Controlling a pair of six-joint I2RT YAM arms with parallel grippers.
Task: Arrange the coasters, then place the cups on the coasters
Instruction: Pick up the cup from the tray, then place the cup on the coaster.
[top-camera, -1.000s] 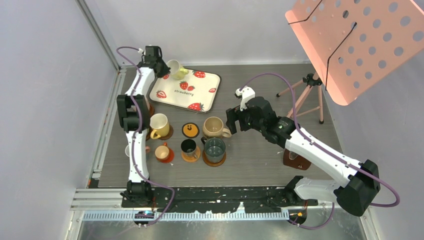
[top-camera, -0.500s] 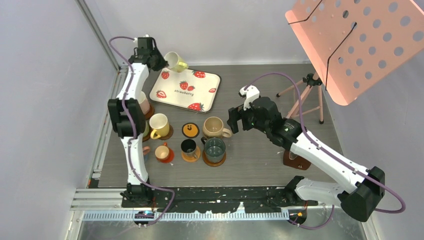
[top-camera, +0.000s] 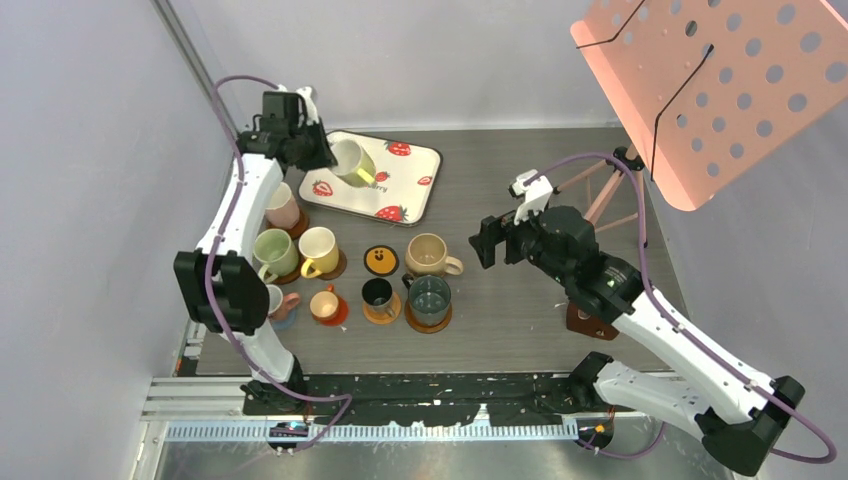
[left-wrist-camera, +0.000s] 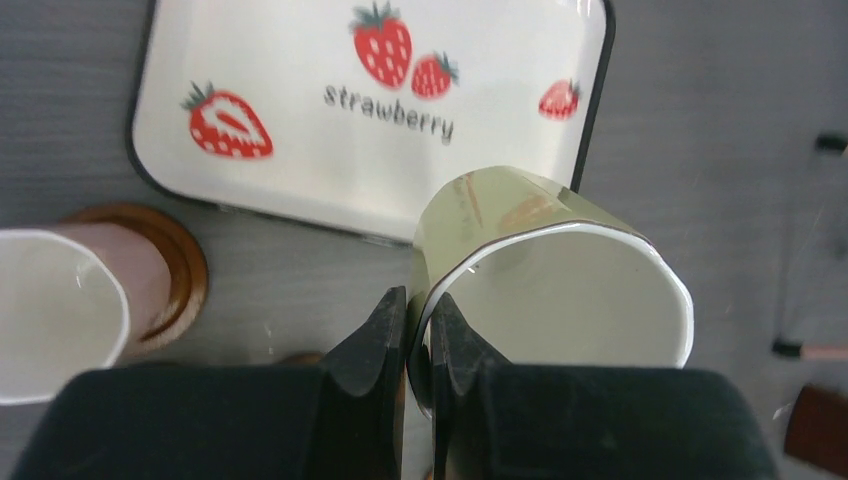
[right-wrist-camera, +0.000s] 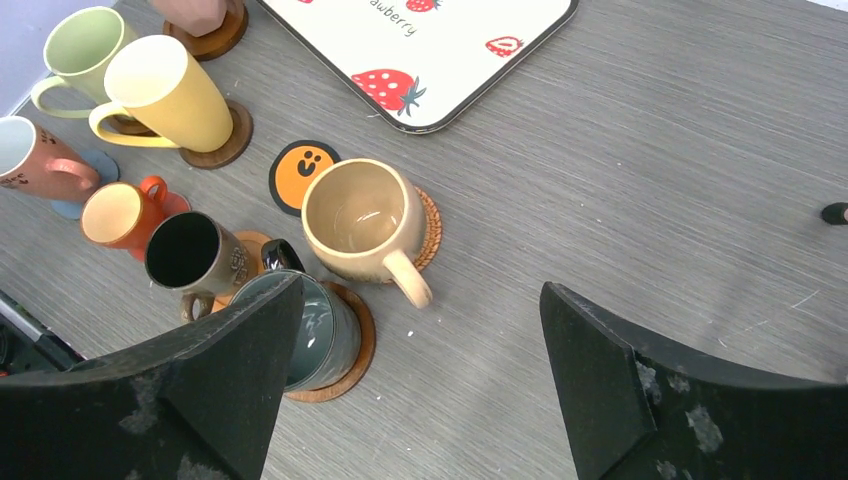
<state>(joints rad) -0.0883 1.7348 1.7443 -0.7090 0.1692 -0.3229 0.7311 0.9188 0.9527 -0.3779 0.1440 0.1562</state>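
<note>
well off at the far left, a pale green cup (left-wrist-camera: 555, 270) hangs tilted above the strawberry tray (left-wrist-camera: 300, 150), its wall pinched between the closed fingers of the left gripper (left-wrist-camera: 417, 305). nearer the arms a tan mug (right-wrist-camera: 360, 220) sits on a woven coaster (right-wrist-camera: 432, 225), just beside a bare black coaster (right-wrist-camera: 300, 172) with an orange face. right of that mug the right gripper (right-wrist-camera: 420, 300) hovers above the table (right-wrist-camera: 650, 200), jaws spread wide and nothing between them.
</note>
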